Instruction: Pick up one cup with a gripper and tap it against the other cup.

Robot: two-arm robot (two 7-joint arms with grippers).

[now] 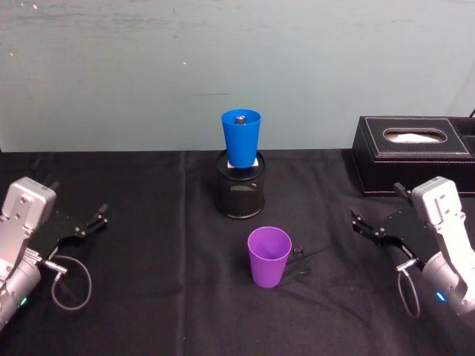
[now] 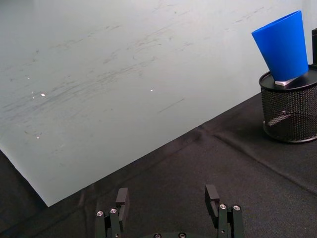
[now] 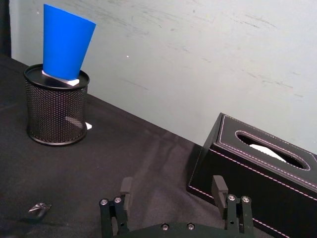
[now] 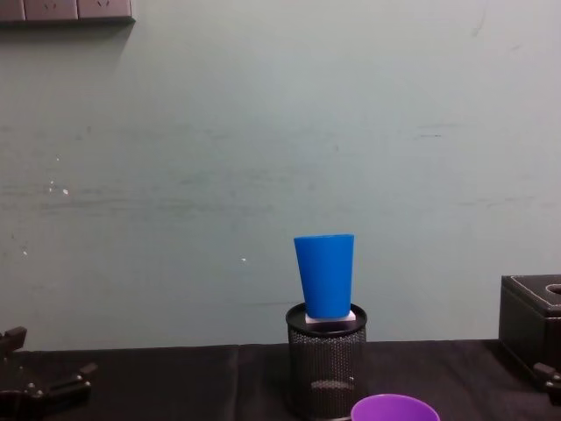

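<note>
The purple cup [image 1: 269, 256] stands upright on the black cloth at the table's middle front; its rim [image 4: 394, 410] shows at the chest view's lower edge. Behind it the blue cup [image 1: 240, 137] sits upright on top of a black mesh pen holder [image 1: 240, 189], also seen as the blue cup [image 2: 282, 44], [image 3: 64, 42], [image 4: 325, 274]. My left gripper [image 1: 95, 220] rests open at the far left, with nothing between its fingers [image 2: 122, 196]. My right gripper [image 1: 375, 206] rests open at the far right, empty too, its fingers [image 3: 219, 184] apart. Both are well clear of the cups.
A black tissue box [image 1: 413, 152] stands at the back right, just beyond my right gripper [image 3: 173, 186]. A small black clamp [image 1: 298, 256] lies right of the purple cup. A pale green wall [image 4: 263, 158] closes the table's far edge.
</note>
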